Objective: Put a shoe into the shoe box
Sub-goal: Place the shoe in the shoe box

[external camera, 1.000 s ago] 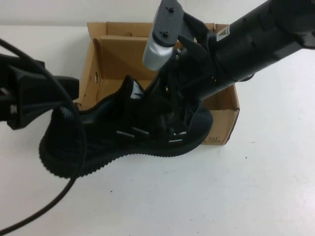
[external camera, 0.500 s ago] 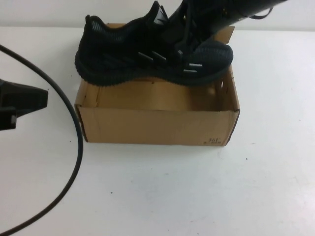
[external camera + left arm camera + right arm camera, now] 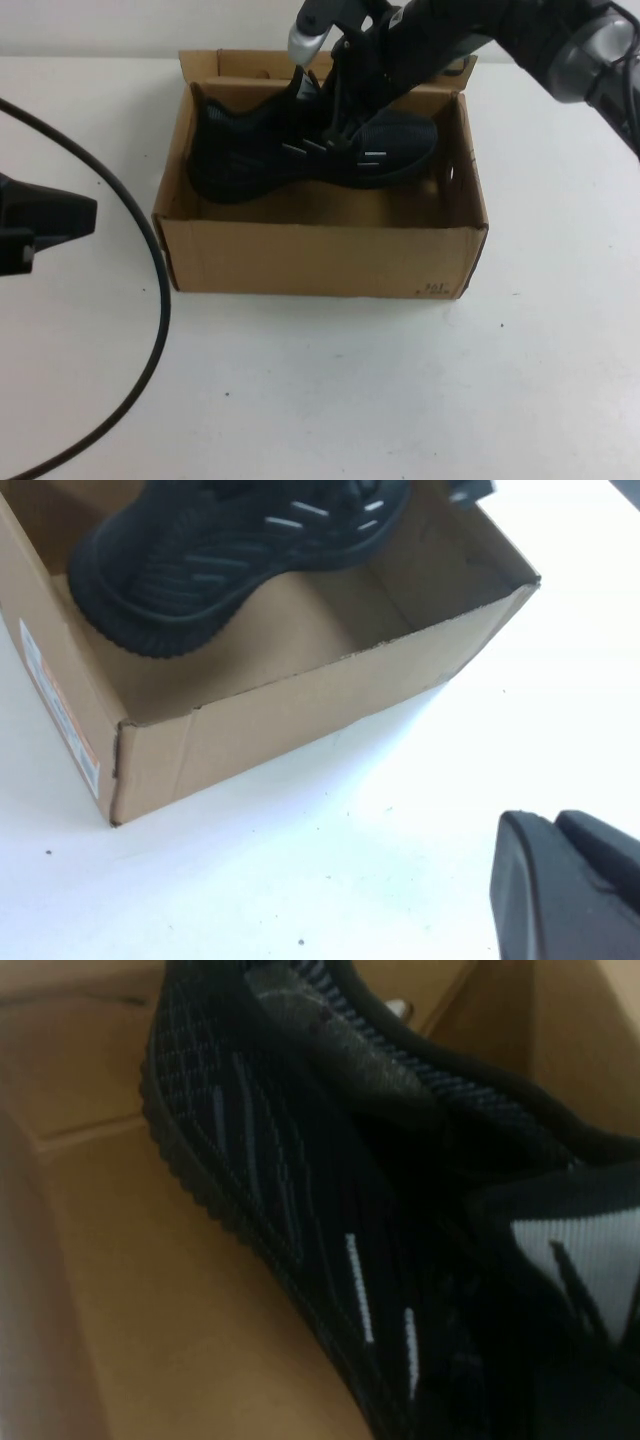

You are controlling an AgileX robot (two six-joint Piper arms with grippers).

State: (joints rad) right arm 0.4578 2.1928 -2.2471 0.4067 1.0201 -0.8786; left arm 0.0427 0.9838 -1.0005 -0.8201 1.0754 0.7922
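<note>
One shoe (image 3: 310,150) sat inside the shoe box (image 3: 320,255) in the high view, the right gripper (image 3: 335,120) clamped at its laces; soft knit, likely light. Left wrist view: left gripper (image 3: 565,895) parked outside, jaws shut. Right wrist view: stiffer ridged sole.

Light is bright and even from above; the white tabletop (image 3: 400,380) glares almost to blank in the high and left wrist views. Soft shadow fills the brown corrugated cardboard shoe box (image 3: 320,255), where the black knit sneaker (image 3: 310,150) loses detail. The right wrist view is dim, warm and softly blurred.
</note>
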